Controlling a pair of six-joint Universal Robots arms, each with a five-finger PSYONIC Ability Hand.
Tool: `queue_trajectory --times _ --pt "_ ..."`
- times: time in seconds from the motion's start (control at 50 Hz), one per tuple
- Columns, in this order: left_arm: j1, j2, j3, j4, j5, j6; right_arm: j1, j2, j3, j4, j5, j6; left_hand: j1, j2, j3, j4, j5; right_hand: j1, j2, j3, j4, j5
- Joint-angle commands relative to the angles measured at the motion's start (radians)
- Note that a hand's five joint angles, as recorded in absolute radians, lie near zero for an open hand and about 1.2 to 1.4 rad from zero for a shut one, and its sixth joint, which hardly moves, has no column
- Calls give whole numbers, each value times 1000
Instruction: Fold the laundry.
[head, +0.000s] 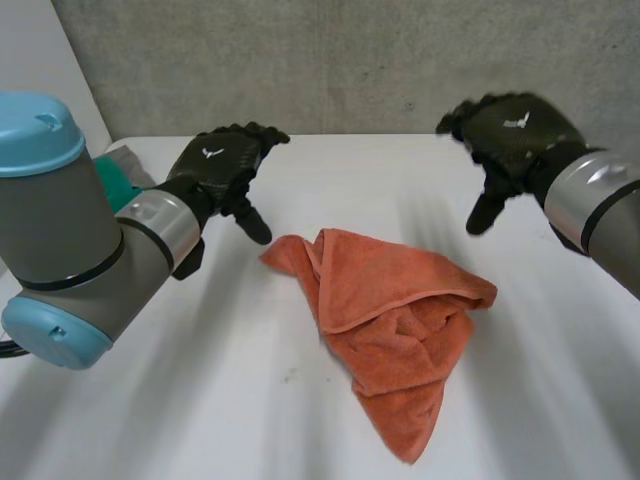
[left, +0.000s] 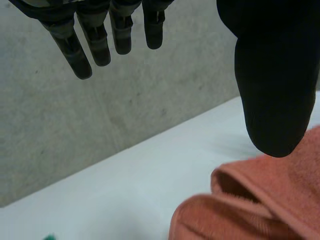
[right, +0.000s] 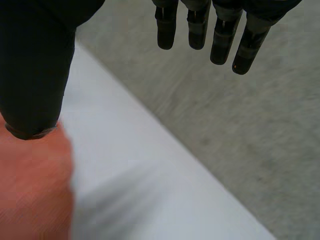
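Note:
An orange towel (head: 392, 325) lies crumpled in a loose heap on the white table (head: 200, 400), one corner pointing toward the front edge. My left hand (head: 222, 165) hovers above the table just left of the towel's left corner, open, fingers straight and holding nothing. In the left wrist view its thumb hangs over a rolled edge of the towel (left: 250, 205). My right hand (head: 508, 135) is raised behind and to the right of the towel, open and empty. In the right wrist view its thumb (right: 32, 70) is above a patch of the towel (right: 30, 190).
A green and grey pile of cloth (head: 120, 175) sits at the table's far left, partly behind my left arm. A grey wall (head: 350, 60) runs behind the table's back edge.

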Motion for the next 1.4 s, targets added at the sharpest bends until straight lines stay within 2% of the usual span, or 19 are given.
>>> queue_trajectory --times 0.02,0.12,0.2,0.34,0.44,0.52,0.64,0.66,0.72,0.82,0.84,0.96,1.02,1.04,1.16,1.32,1.4 --pt "-4 -48 -74 8 1 64 15 36 23 162 -13 -182 30 19 12 21 9 -22 -50 -37 -57 -62" --pt "-28 -88 -63 25 5 77 15 99 49 150 1 -155 24 13 6 15 3 12 -16 -3 -23 -29" --pt "-53 -128 -38 53 18 77 2 107 94 56 33 -75 33 22 15 24 12 -3 -31 -18 -38 -43" --pt "-179 -180 15 61 44 77 -59 88 158 -45 81 5 42 31 24 33 20 -22 -50 -37 -57 -62" --pt "-246 -255 113 68 53 75 -188 65 192 -44 60 0 103 92 85 94 82 -22 -50 -37 -57 -62" --pt "-301 -339 205 58 52 77 -235 65 224 -42 34 -1 109 98 91 100 88 -22 -50 -37 -57 -62" --pt "-314 -441 298 50 45 78 -272 65 273 -44 -25 -1 197 186 179 188 176 -22 -50 -37 -57 -62" --pt "-315 -462 319 48 45 80 -283 64 285 -44 -40 -1 282 270 264 273 260 -22 -50 -37 -57 -62" --pt "-314 -488 344 48 44 87 -294 64 304 -45 -63 0 446 435 428 437 425 -22 -50 -37 -57 -62" --pt "-308 -484 365 53 27 95 -295 65 321 -48 -82 0 1165 1153 1147 1155 1143 -22 -50 -37 -57 -62" --pt "-306 -475 364 53 18 95 -295 65 322 -48 -82 0 1198 1187 1180 1189 1176 -22 -50 -37 -57 -62" --pt "-288 -322 286 62 -59 149 -297 69 312 -51 -79 13 1198 1187 1180 1189 1177 -22 -50 -37 -57 -62" --pt "-266 -245 249 68 -62 198 -291 73 302 -51 -77 48 1198 1187 1180 1189 1177 -22 -50 -37 -57 -62" --pt "-242 -187 221 70 -64 237 -289 75 299 -51 -77 62 1198 1187 1180 1189 1177 -22 -50 -37 -57 -62" --pt "-153 -62 138 64 -67 313 -272 75 275 -44 -86 215 1198 1187 1180 1189 1177 -22 -50 -37 -57 -62" --pt "-92 76 39 59 -65 316 -131 127 244 -41 -140 465 1198 1187 1180 1189 1177 -22 -50 -37 -57 -62" --pt "-41 154 11 61 -67 316 -52 168 230 -38 -134 507 1198 1187 1180 1189 1177 -22 -50 -37 -57 -62"
